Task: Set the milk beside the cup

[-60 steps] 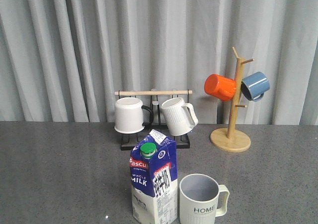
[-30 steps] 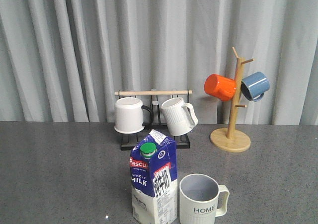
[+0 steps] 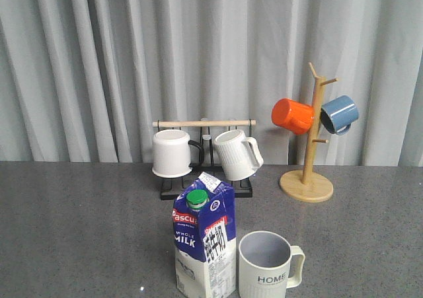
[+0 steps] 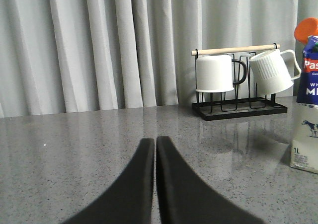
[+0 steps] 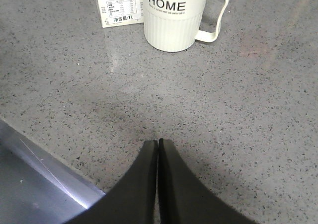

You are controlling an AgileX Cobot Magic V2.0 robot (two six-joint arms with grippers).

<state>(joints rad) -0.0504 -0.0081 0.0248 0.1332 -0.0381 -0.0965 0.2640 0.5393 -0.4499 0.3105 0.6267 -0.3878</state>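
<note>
1. Milk (image 3: 205, 242): it stands upright on the grey table (image 3: 79, 232), near the front edge, with the cup (image 3: 266, 266) just beside it on the robot's right. I can't tell whether the two touch; in the front view their sides meet or nearly meet.
2. Handling, as a judgement: treat the carton as tall and top-heavy if full. Its paperboard walls will give under a hard squeeze, and the coated faces may be slick. Take it across the flat side panels at mid-body, below the gable and the green cap (image 3: 197, 198).
3. Cup: a rigid ribbed mug with its handle turned away from the carton. It looks likely to chip or skid if you knock it.
4. Left gripper (image 4: 155, 149): fingers pressed together, holding nothing, over bare table. The carton sits well off at the edge of that wrist view.
5. Right gripper (image 5: 158, 149): fingers also closed, empty, above the table, with the cup and the carton's base ahead of it.
6. Judgement: placement looks done already.
</note>
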